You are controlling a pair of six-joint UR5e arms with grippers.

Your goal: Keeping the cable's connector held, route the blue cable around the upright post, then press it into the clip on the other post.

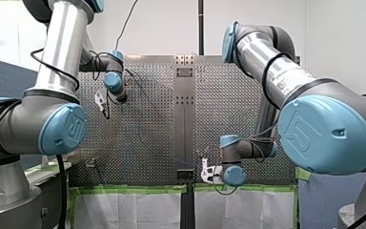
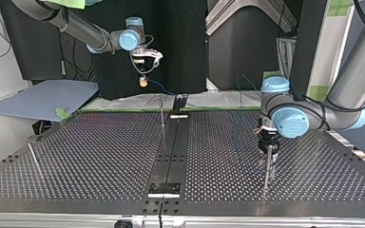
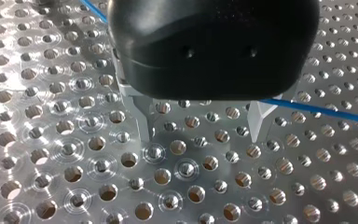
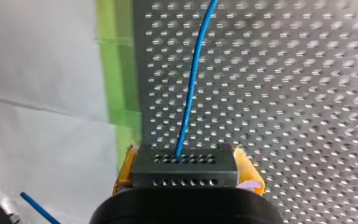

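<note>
Connector [image 4: 184, 173], a dark block with rows of holes, is clamped between the yellow pads [image 4: 123, 176] of my right gripper [image 4: 184, 163]. The grip is closed on it. Blue cable [image 4: 191, 84] leaves the connector's top face and runs out ahead over the perforated table [image 4: 284, 93].

Landmark is the centre rail [image 2: 171, 152], the dark strip down the middle of the table. In the top view my right gripper [image 2: 143, 78] hangs raised beyond the rail's far end, a little to the view's left of it. A thin post [image 2: 162, 116] stands just beside the rail's left edge, towards its far end. My left gripper [image 2: 268, 145] is low over the table, well to the view's right of the rail, with a second post [image 2: 266, 171] standing in front of it; I cannot tell whether they touch.

In the left wrist view my left gripper [image 3: 200, 139] has its metal fingers [image 3: 142, 119] spread apart, nothing pinched. The blue cable [image 3: 317, 111] passes beside one fingertip and goes on behind the gripper body.
</note>
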